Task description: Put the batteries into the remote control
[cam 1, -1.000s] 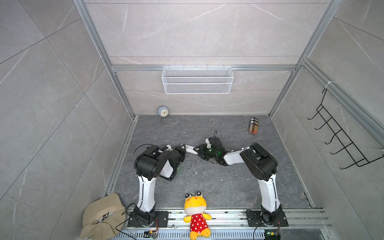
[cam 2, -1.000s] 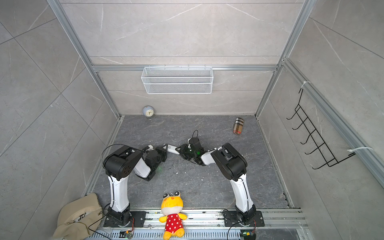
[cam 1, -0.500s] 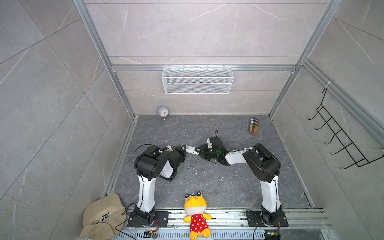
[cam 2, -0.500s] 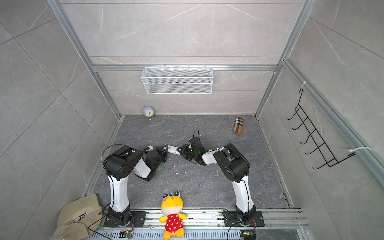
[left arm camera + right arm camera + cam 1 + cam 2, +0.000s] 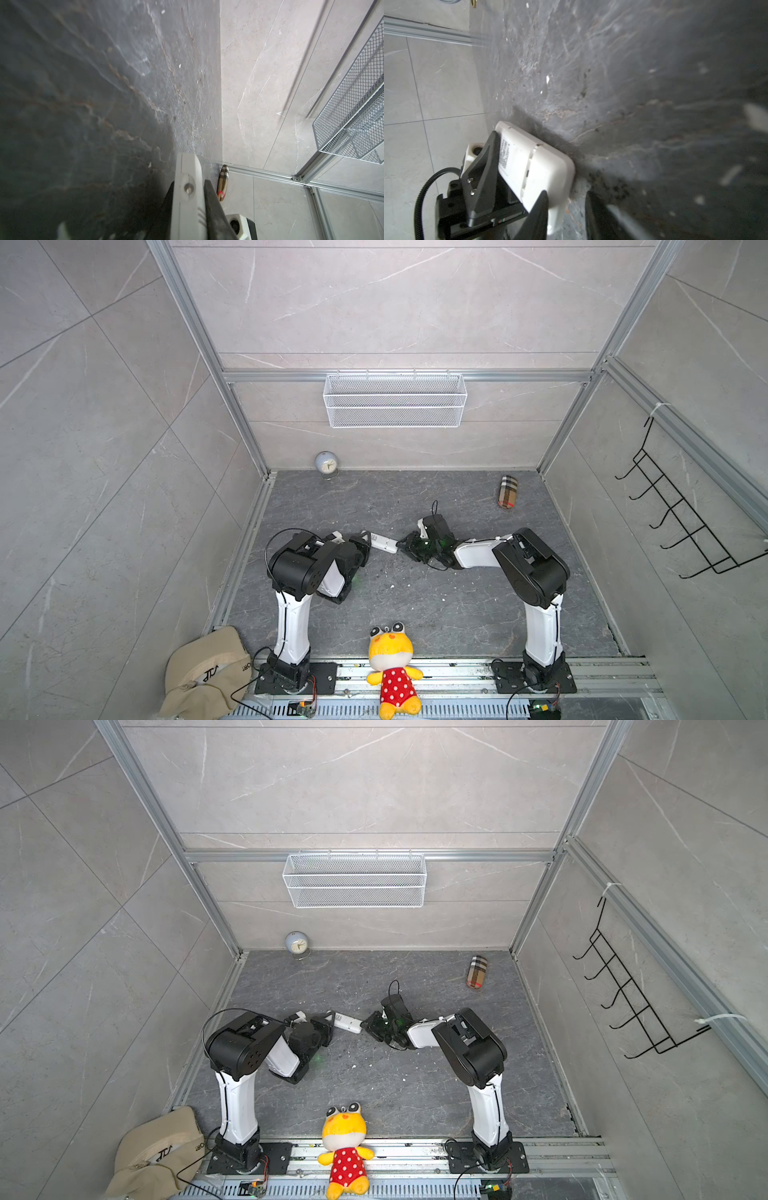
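Left fingers (image 5: 214, 207): pinched on the remote control (image 5: 383, 542) near one end.
Right fingers (image 5: 537, 216): spread about its free end, not clamped.
Place: low over mid-desk (image 5: 415, 605); we couldn't tell if it touched.
Handling: we judged it light, stiff, slick plastic; best held at the plain end, clear of the back cover (image 5: 552, 172).
Axis: long axis ran across the desk, free end toward the right fingers.

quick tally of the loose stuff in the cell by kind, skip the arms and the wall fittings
remote control: 1
alarm clock: 1
plaid pouch: 1
plush toy: 1
cap: 1
total: 5
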{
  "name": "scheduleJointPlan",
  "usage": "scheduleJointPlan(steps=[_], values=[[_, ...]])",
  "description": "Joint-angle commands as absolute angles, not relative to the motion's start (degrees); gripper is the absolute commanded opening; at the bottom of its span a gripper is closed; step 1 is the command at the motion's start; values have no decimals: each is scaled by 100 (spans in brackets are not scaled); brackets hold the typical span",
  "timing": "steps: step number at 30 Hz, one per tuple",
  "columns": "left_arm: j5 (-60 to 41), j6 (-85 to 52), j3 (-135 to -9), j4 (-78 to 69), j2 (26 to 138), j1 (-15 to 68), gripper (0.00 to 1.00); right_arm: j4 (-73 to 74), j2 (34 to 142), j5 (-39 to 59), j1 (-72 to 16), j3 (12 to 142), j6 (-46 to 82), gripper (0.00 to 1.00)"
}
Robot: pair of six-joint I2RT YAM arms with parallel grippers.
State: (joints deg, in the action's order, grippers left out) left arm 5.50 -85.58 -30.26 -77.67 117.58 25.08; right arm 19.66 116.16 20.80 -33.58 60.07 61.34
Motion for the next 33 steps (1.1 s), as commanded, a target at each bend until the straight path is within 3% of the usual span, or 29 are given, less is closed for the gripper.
scheduleJointPlan(steps=[1, 5, 9, 12, 20, 33], values=[[620, -8191, -3073, -8104, 11702, 2458, 0, 809, 11491, 1750, -3349, 6147, 5520, 32], [571, -8163, -3121, -8103, 11748, 2468, 0, 817, 11344, 1800, -3349, 6161, 5410, 43], [567, -8259, -3165, -8104, 11803, 2470, 0, 1274, 11272, 2149, -3357, 6171, 5530, 66], [561, -8470, -3190, -8112, 11839, 2487, 0, 1448, 11365, 2312, -3382, 6303, 5739, 73], [501, -8791, -3382, -8112, 11812, 2552, 0, 2575, 11874, 2527, -3427, 6214, 7021, 73], [534, -8887, -3331, -8112, 11742, 2576, 0, 2558, 12122, 2325, -3483, 6494, 7251, 65]])
